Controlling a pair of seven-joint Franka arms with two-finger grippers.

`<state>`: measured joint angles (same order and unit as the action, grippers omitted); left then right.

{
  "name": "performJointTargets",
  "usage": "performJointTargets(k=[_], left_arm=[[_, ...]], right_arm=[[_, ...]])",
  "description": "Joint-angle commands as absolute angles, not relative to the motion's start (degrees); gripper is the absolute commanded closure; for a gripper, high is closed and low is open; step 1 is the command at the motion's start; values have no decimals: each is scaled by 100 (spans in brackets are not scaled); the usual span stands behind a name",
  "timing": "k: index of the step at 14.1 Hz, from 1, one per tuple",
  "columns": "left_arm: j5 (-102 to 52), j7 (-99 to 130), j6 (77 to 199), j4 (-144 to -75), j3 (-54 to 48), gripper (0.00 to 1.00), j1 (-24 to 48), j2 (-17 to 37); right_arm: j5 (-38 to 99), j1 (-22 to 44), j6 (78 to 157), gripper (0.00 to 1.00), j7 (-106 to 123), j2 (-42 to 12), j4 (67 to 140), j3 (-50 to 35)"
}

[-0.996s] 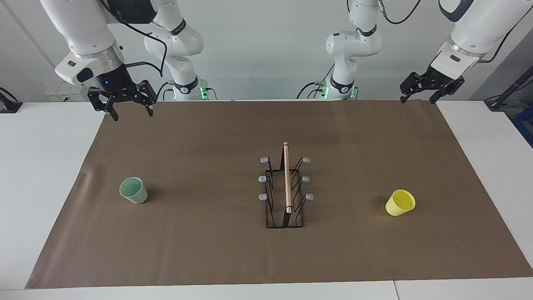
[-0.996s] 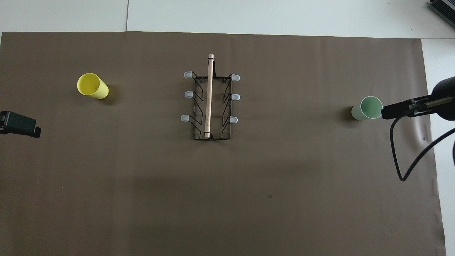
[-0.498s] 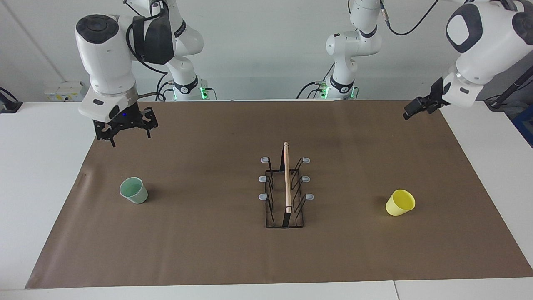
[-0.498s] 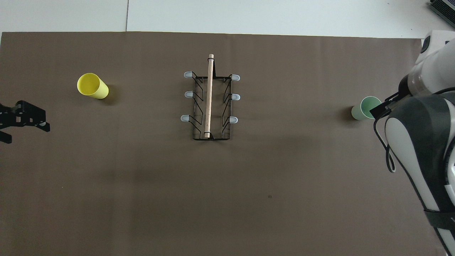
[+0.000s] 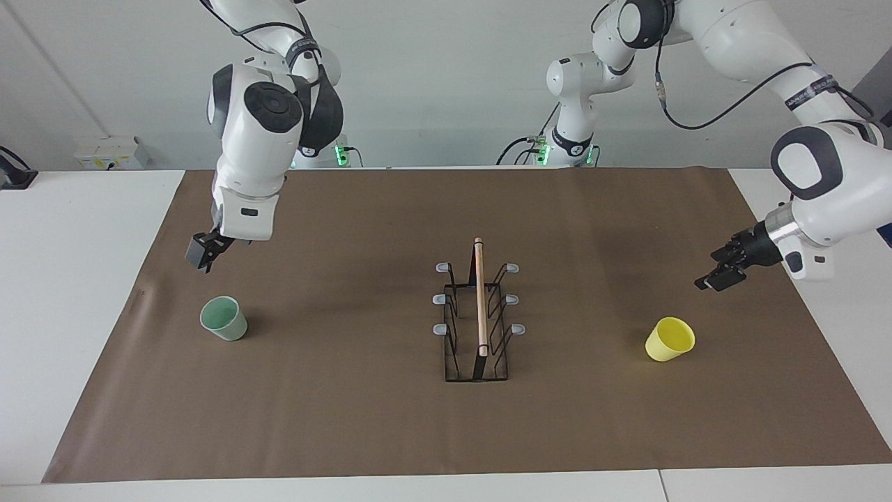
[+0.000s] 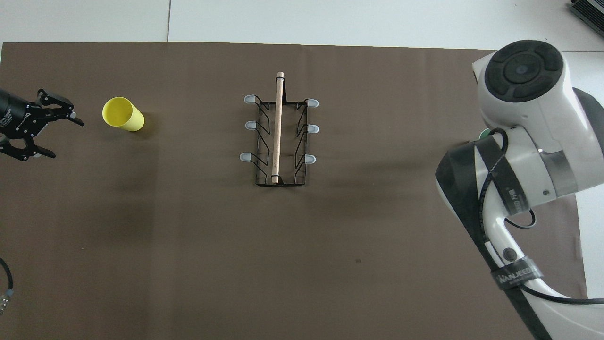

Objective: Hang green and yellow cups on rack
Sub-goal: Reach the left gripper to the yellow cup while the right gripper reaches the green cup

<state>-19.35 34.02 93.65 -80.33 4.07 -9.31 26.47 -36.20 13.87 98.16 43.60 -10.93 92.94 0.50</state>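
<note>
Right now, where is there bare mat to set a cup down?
Bare mat lies between the green cup and the rack, between the rack and the yellow cup, and nearer the robots. No spot is crowded.

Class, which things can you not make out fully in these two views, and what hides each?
1. The green cup: in the overhead view, nearly all of it is covered by the right arm.
2. The right gripper: in the overhead view, hidden under its own arm.
3. The left arm: in the overhead view, cut off by the edge; little but the left gripper shows.
</note>
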Motion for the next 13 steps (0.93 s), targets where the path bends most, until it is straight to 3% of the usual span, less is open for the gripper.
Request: performJointTargets(k=[1, 5, 7, 11, 13], left_arm=[[-2914, 4303, 9631, -7742, 378, 0, -1238, 3093], [-4223, 5210, 10763, -8873, 378, 0, -1292, 2840], [-5093, 5247, 11265, -9638, 387, 0, -1431, 2559], [-5816, 5571, 11767, -10281, 378, 0, -1494, 2374], [-6476, 5511, 11979, -10913, 378, 0, -1529, 2137]], right_arm=[[-4052, 1460, 10036, 0, 4824, -1028, 9589, 62], [-4763, 1485, 10457, 0, 5580, -914, 10072, 62], [-5253, 1573, 10669, 0, 5599, -1193, 10186, 53], [-5546, 1697, 10994, 0, 5511, -1704, 10134, 53], [-5659, 1792, 11048, 0, 5039, -2098, 10072, 53]])
